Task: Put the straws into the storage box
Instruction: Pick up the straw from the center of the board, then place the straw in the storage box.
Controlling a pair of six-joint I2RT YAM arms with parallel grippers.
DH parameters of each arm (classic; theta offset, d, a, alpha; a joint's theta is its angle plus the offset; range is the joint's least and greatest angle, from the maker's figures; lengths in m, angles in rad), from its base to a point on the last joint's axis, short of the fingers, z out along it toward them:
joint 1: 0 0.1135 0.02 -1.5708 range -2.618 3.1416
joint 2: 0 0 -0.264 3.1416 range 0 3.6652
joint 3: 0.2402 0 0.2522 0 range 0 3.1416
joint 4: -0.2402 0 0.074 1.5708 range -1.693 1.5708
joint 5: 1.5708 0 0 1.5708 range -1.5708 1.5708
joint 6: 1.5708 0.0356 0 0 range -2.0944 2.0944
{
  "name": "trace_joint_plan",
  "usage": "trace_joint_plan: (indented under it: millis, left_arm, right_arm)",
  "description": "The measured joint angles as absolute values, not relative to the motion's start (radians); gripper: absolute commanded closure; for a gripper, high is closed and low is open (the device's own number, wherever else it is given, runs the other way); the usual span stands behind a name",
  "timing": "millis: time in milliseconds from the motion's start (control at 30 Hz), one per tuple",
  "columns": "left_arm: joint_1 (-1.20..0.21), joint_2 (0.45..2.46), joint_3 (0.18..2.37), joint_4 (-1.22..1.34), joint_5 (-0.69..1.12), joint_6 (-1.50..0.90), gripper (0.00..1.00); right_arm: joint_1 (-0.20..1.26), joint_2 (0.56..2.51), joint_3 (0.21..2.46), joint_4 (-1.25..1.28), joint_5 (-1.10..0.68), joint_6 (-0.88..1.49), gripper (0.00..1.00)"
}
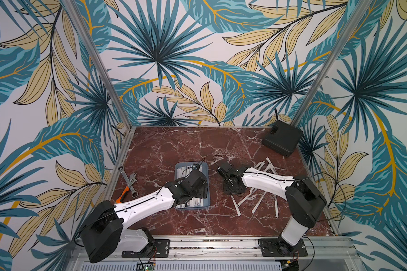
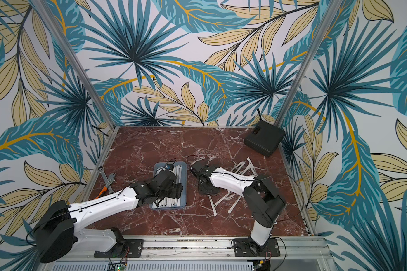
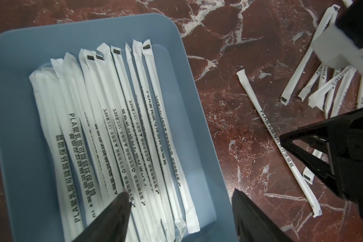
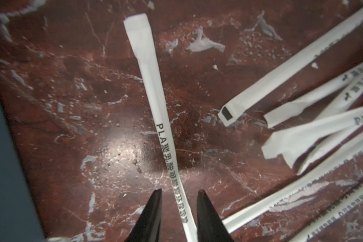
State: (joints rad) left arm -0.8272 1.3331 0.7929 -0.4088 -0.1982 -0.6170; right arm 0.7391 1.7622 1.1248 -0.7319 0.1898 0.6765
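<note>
The storage box is a shallow grey-blue tray that holds several wrapped white straws lying side by side. My left gripper hangs open over the box's near end, with nothing between its fingers. One finger is above the straws and the other is above the rim. My right gripper is low over the marble just right of the box. It is open and straddles a single straw without touching it. More loose straws lie scattered beneath and behind the right arm.
A metal wrench and an orange-handled tool lie left of the box, near the table's left edge. A black square box with a cable sits in the back right corner. Patterned walls close in three sides of the marble top.
</note>
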Motion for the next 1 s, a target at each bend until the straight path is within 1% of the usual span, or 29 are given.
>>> trace_joint_plan:
  millis: [133, 300, 400, 533, 633, 767, 867, 1000]
  left_arm:
    - [-0.828, 1.332, 0.793, -0.419, -0.211, -0.613, 0.19]
    - [-0.819, 1.306, 0.793, -0.442, -0.239, -0.598, 0.19]
    - [-0.785, 1.271, 0.793, -0.460, -0.247, -0.582, 0.19]
    - [-0.691, 1.182, 0.792, -0.495, -0.256, -0.548, 0.18]
    - [-0.609, 1.097, 0.787, -0.516, -0.266, -0.520, 0.18]
    - [-0.482, 0.992, 0.756, -0.532, -0.255, -0.495, 0.18]
    - [-0.415, 0.963, 0.736, -0.552, -0.244, -0.495, 0.17]
    - [-0.388, 0.962, 0.726, -0.573, -0.228, -0.509, 0.16]
  right_arm:
    - [0.738, 1.812, 1.123, -0.718, 0.190, 0.665, 0.80]
    - [0.733, 1.815, 1.123, -0.699, 0.175, 0.658, 0.89]
    - [0.731, 1.813, 1.123, -0.695, 0.165, 0.657, 0.90]
    - [0.731, 1.786, 1.140, -0.709, 0.160, 0.659, 0.90]
    - [0.753, 1.749, 1.232, -0.743, 0.157, 0.669, 0.91]
    - [0.829, 1.752, 1.439, -0.740, 0.157, 0.698, 0.91]
    - [0.865, 1.814, 1.581, -0.720, 0.161, 0.727, 0.91]
    - [0.862, 1.959, 1.681, -0.689, 0.177, 0.756, 0.91]
